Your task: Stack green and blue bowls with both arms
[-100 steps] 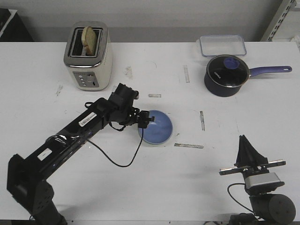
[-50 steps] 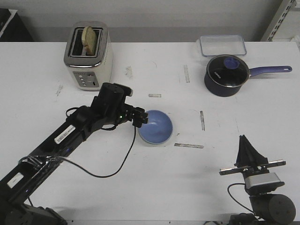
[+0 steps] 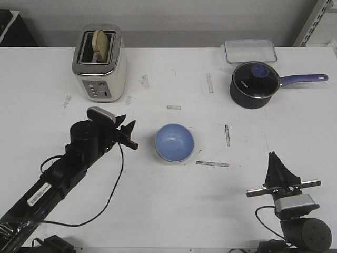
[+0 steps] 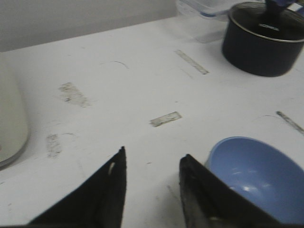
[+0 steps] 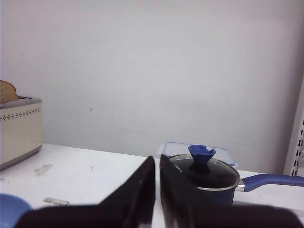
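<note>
The periwinkle blue bowl [image 3: 174, 142] sits upright on the white table near the middle. A thin pale edge shows under its near side; I cannot tell whether that is the green bowl, which is otherwise not in view. My left gripper [image 3: 128, 134] is open and empty, a short way left of the bowl and apart from it. In the left wrist view the gripper [image 4: 154, 153] hangs over bare table with the blue bowl [image 4: 259, 175] beside one finger. My right gripper [image 3: 275, 158] is shut and empty at the near right, far from the bowl; it is also in the right wrist view [image 5: 157, 156].
A cream toaster [image 3: 99, 62] with bread stands at the back left. A dark blue saucepan [image 3: 255, 84] with a glass lid and a clear plastic container [image 3: 249, 51] stand at the back right. Worn tape marks dot the table.
My left gripper has let go of the blue bowl and drawn back to the left. The bowl is still resting flat. The right arm has not moved.
</note>
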